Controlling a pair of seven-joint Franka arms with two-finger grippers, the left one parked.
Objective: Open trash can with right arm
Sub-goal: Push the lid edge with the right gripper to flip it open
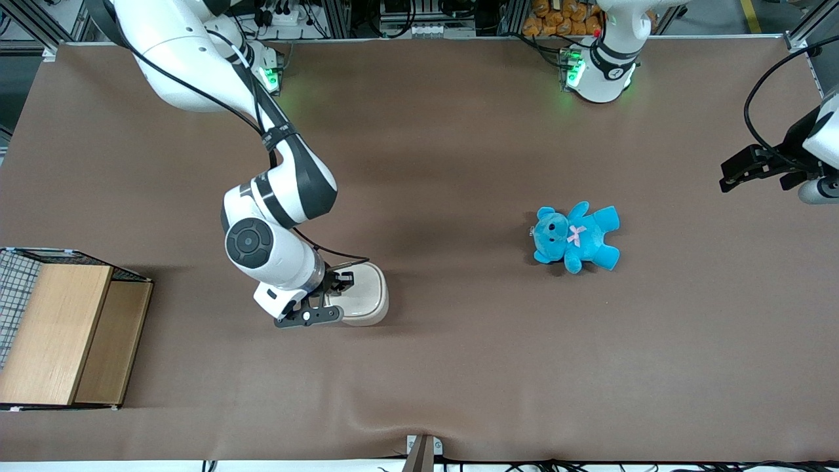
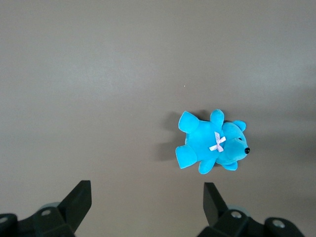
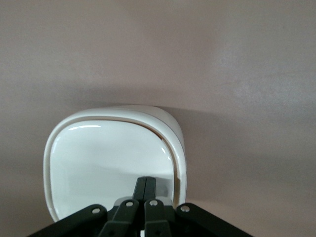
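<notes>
Jaws of the right arm's gripper [image 3: 145, 183] stand pressed together, with the two black fingers [image 3: 140, 187] side by side and no gap between them. Their tips rest over the flat lid of the trash can [image 3: 113, 158], close to one edge of that lid; whether they touch the lid cannot be told. A thin dark seam runs between the lid and the rim along one curved edge of the can.

On the front view, the right arm [image 1: 275, 216] reaches down from its base at the edge of the bench farthest from the front camera. The gripper [image 1: 328, 298] sits directly above the part of the trash can [image 1: 364, 295] that faces the working arm's end of the bench. The cream-white can stands upright on the brown bench [image 1: 459, 367], roughly midway between the near and far edges.

A blue teddy bear [image 1: 577, 237] with a pink bow lies flat on the bench, well apart from the can, toward the parked arm's end. A wooden box [image 1: 65, 334] beside a wire mesh basket [image 1: 16, 288] stands at the working arm's end of the bench.
</notes>
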